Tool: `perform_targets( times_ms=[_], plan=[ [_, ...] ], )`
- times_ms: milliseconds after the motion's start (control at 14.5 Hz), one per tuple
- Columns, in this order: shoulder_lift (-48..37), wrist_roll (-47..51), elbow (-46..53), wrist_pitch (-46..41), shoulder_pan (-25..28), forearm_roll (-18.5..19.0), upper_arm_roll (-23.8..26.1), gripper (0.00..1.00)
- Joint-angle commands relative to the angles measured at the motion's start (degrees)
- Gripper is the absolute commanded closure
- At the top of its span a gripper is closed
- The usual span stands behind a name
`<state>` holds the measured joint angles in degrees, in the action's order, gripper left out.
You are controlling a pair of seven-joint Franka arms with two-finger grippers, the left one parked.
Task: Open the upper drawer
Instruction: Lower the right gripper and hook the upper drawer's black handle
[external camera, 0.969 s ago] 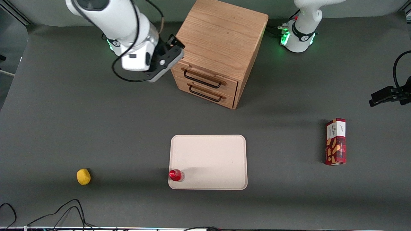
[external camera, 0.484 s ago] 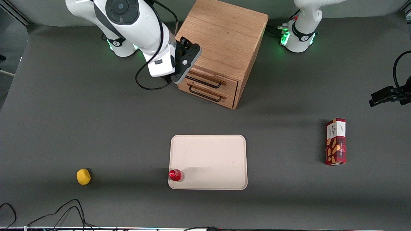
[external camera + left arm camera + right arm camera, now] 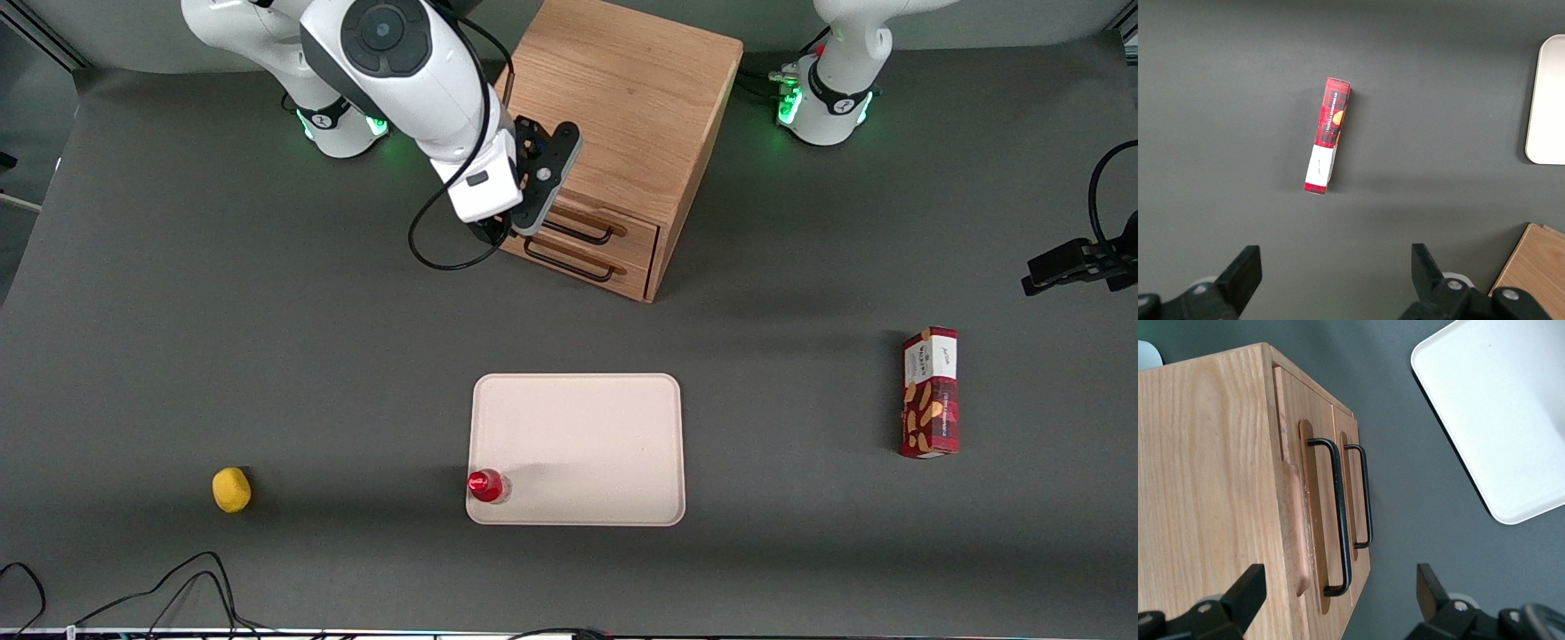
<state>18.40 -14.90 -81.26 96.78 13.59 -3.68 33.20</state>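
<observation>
Light-oak upper drawer (image 3: 1308,507) shut in the cabinet (image 3: 622,98), end effector (image 3: 1338,593) open just above its front. Right wrist view shows both black handles whole; front view has the arm hiding part of the upper handle (image 3: 582,236).

The front view is looking steeply down on the whole table (image 3: 178,311) from some distance. The right wrist view is looking closely down past the gripper (image 3: 1338,600) at the cabinet (image 3: 1205,487) front and tray (image 3: 1498,407), sharing both with the front view. The left wrist view is looking down at the red box (image 3: 1328,137).
</observation>
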Motion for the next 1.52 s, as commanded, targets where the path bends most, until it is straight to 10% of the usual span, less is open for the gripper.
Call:
perform_targets(
  times_ms=[0,1453],
  plan=[
    [2.5,-3.7,1.3,0.6,0.6,1.4,-0.2,0.0],
    [6.7,-8.7,-9.5,12.8,1.9,7.5,-0.1,0.0]
  ],
)
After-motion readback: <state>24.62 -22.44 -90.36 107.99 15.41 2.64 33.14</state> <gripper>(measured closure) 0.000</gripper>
